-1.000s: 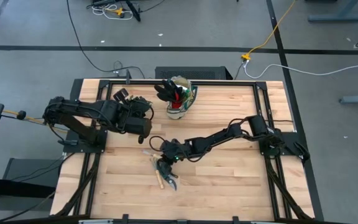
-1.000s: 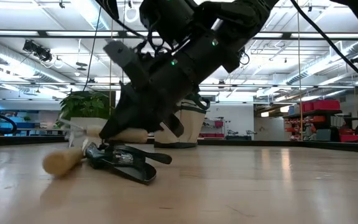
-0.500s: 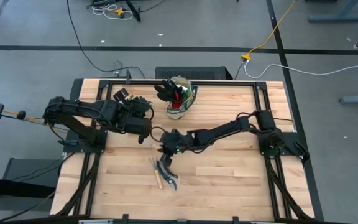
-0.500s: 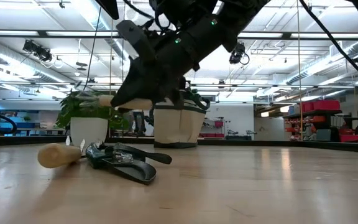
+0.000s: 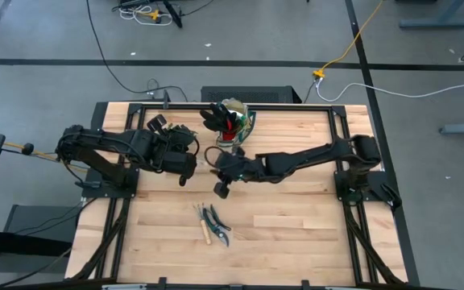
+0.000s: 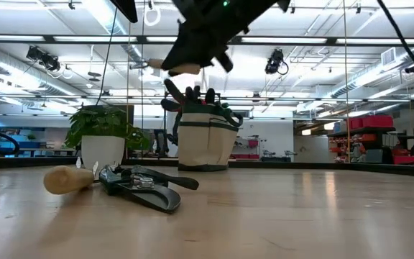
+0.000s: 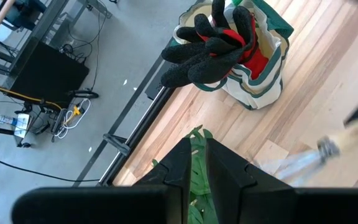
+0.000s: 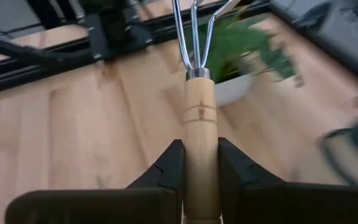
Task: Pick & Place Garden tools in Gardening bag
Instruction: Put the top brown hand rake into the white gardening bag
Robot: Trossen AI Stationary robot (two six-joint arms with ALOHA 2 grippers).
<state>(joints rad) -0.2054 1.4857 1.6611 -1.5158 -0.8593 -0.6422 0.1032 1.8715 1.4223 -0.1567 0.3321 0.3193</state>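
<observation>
Left arm: extended along the counter's (image 5: 296, 234) left side toward the rear; its end effector (image 5: 185, 165) sits near the leafy plant (image 6: 105, 124), which stands in a white pot toward the rear left. In the left wrist view the two fingers (image 7: 179, 163) lie almost together with nothing visibly between them, so the end effector appears slightly open and empty, though only the finger backs show.

Gardening bag (image 5: 234, 125): beige canvas with dark green trim, upright at the counter's rear edge near the middle. A red-and-black glove (image 7: 215, 38) sticks out of its open top, fingers splayed over the rim.

Right arm: reaches from the counter's right side across the middle toward the bag. Its end effector (image 5: 220, 165) is raised above the counter, just in front of the bag, grasping a wooden-handled mini rake (image 8: 199, 102). In the right wrist view the fingers (image 8: 166, 168) clamp the pale handle on both sides, with the metal tines pointing forward toward the plant. In the low view the handle's rounded end shows well above the counter, higher than the bag's top.

Counter front, left of centre: dark-handled pruning shears (image 6: 144, 187) lie flat, touching or just beside a second wooden-handled tool (image 6: 67, 179), well apart from the bag.
</observation>
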